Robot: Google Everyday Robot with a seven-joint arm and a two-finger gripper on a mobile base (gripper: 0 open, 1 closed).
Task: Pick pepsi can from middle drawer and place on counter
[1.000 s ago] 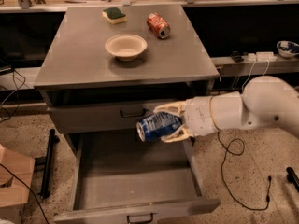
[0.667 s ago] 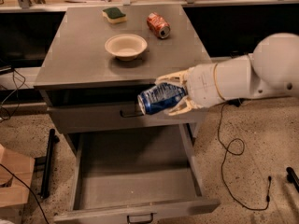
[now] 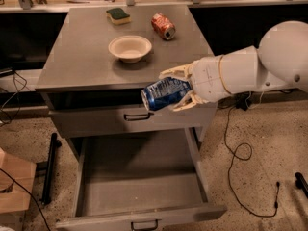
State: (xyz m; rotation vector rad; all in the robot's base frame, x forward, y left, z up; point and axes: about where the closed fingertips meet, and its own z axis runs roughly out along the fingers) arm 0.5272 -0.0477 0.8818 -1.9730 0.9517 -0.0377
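My gripper point(image 3: 179, 88) is shut on the blue pepsi can point(image 3: 162, 94), holding it on its side in the air at the front edge of the counter point(image 3: 86, 57), above the closed upper drawer front. The white arm reaches in from the right. The middle drawer point(image 3: 139, 186) stands pulled open below, a long flat grey tray with nothing in it and a small dark handle on its front.
On the counter stand a cream bowl point(image 3: 130, 48), a red soda can point(image 3: 163, 26) lying on its side, and a green and yellow sponge point(image 3: 118, 15). The closed grey drawer point(image 3: 130, 117) has a black handle. Cables lie on the floor at the right and left.
My gripper has lifted the pepsi can from just above the open drawer up to the counter's front edge, moving up and slightly to the right.
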